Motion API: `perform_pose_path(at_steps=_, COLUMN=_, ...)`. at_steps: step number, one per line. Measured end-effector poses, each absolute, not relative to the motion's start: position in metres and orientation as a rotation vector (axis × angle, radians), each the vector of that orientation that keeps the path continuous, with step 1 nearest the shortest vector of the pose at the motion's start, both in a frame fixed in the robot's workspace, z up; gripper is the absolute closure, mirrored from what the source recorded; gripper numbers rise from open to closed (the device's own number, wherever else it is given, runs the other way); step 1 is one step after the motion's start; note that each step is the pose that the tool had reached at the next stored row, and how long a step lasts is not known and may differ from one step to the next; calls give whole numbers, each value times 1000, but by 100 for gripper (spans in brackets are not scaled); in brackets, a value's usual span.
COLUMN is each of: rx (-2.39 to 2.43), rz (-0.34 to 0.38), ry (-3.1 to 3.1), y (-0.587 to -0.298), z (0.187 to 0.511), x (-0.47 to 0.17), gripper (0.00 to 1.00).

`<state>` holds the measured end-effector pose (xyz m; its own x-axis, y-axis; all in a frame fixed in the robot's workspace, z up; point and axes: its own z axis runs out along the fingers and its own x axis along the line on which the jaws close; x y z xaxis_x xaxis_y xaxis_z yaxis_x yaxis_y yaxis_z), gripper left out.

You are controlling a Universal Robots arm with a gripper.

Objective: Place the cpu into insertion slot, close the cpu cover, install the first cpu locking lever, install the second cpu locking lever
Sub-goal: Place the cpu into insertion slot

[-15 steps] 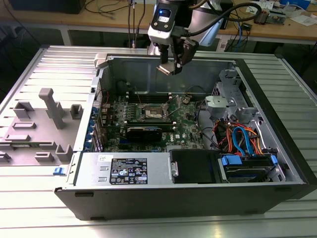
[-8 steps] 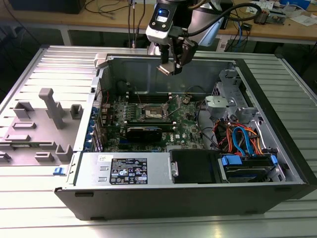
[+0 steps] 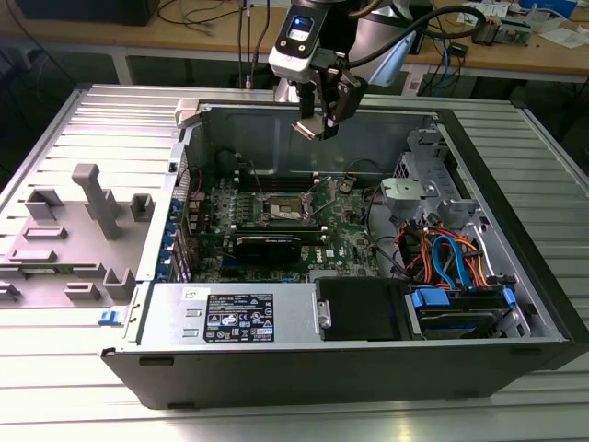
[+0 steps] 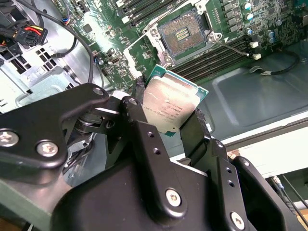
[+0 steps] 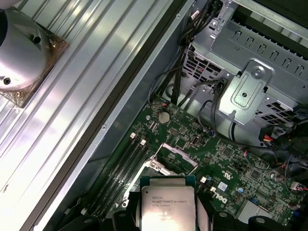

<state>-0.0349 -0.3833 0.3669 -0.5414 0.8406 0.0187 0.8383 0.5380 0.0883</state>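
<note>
Exterior view: the gripper [image 3: 316,124] hangs above the open computer case [image 3: 322,373], near the case's far wall, with the cpu [image 3: 307,128] clamped between its fingers. The chip is held in the air, clear of the green board [image 3: 350,235]. The insertion slot [image 3: 280,210] lies on that board below the gripper, well apart from the chip. In the second wrist view, the two black fingers [image 4: 198,129] press on opposite edges of the cpu, whose silver-grey top faces the camera. The slot's contact field is exposed inside its silvery rim, and long black memory slots [image 4: 216,57] run beside it. In the first wrist view, the held chip partly overlaps the slot.
</note>
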Motion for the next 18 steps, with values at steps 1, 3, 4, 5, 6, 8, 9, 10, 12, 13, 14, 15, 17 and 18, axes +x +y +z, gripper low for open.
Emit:
perform_pose_path(at_steps=1, rx=1492, rz=135, ry=2732, y=-383, z=367, x=-35, gripper=45)
perform_pose_path(at_steps=3, rx=1492, rz=135, ry=2732, y=-383, z=367, x=-35, gripper=45)
perform_pose_path(at_steps=4, rx=1492, rz=135, ry=2732, y=-383, z=367, x=-35, gripper=45)
perform_pose_path(at_steps=5, rx=1492, rz=135, ry=2732, y=-383, z=367, x=-35, gripper=45)
perform_pose_path(at_steps=6, rx=1492, rz=135, ry=2732, y=-383, z=367, x=-35, gripper=45)
perform_pose_path(at_steps=8, rx=1493, rz=135, ry=2731, y=-383, z=367, x=-35, gripper=45)
perform_pose_path(at_steps=9, rx=1496, rz=135, ry=2729, y=-383, z=367, x=-35, gripper=45)
perform_pose_path(at_steps=10, rx=1502, rz=135, ry=2726, y=-383, z=367, x=-35, gripper=45)
perform_pose_path(at_steps=12, rx=1525, rz=134, ry=2713, y=-383, z=367, x=-35, gripper=45)
perform_pose_path(at_steps=13, rx=1545, rz=134, ry=2700, y=-383, z=366, x=-35, gripper=45)
perform_pose_path(at_steps=14, rx=1557, rz=134, ry=2693, y=-383, z=366, x=-35, gripper=45)
perform_pose_path(at_steps=15, rx=1567, rz=133, ry=2687, y=-383, z=366, x=-35, gripper=45)
perform_pose_path(at_steps=17, rx=1582, rz=133, ry=2677, y=-383, z=365, x=-35, gripper=45)
perform_pose_path(at_steps=18, rx=1587, rz=132, ry=2674, y=-383, z=365, x=-35, gripper=45)
